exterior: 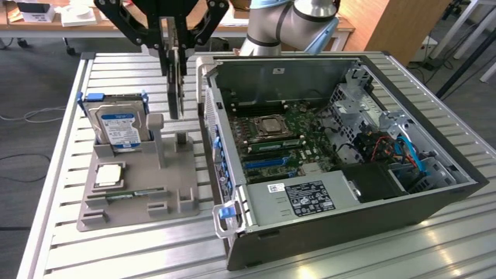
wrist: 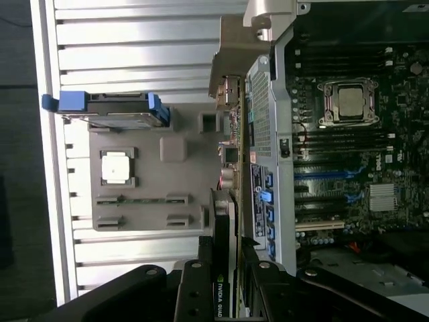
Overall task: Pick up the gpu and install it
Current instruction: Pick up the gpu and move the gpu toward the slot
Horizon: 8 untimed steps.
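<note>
Right up at the wrist camera you get the black, linkage-style gripper [wrist: 226, 260], and it's clamped on the gpu [wrist: 223, 213], a thin, flat, dark expansion card with a tan-brown edge. One finger is pressed against each face of the board. In the exterior view the gripper [exterior: 174, 58] has the gpu [exterior: 178, 87] by its top edge, so the card hangs straight down, edge-on.

Directly below the gripper is a grey plastic parts holder [exterior: 182, 192] lying flat on the slatted aluminium table [exterior: 132, 250]. The card's lower end is right by one of the holder's upright posts, but I can't tell if it's touching or just clear of it.

Just beside the gripper, on the exterior view's right, is the open black PC tower case [exterior: 349, 232] lying on its side, with its green motherboard [exterior: 310, 145] facing up. The card hangs close along the case's outer wall, outside the case and not in any slot.

On the other side of the gripper from the case, a silver hard drive with a blue label [exterior: 116, 128] stands upright in the holder. Further from the gripper, on the same holder, are a square silver processor chip [exterior: 108, 174] lying flat and a short, narrow green memory strip [exterior: 133, 194] in a slot.
</note>
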Motion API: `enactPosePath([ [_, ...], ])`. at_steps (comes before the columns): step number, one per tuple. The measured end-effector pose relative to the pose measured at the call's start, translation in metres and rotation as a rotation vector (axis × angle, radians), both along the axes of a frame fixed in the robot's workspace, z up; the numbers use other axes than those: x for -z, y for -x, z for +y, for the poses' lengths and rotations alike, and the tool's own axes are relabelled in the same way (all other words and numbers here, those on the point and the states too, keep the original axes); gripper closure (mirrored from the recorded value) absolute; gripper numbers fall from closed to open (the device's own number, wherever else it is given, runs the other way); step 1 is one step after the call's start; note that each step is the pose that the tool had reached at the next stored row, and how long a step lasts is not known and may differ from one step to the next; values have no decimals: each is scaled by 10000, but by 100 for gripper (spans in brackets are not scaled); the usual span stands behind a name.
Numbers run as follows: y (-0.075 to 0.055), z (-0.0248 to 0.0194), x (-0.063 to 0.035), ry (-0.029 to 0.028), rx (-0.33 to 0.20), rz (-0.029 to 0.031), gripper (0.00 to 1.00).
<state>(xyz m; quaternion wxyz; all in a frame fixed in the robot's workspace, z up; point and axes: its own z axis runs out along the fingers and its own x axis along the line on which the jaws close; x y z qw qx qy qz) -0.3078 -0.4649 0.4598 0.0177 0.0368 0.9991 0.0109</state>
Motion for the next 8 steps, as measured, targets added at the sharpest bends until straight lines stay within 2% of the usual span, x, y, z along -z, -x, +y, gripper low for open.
enactPosePath([
  [8, -11, 0, -27, 2, -2, 3, 73],
])
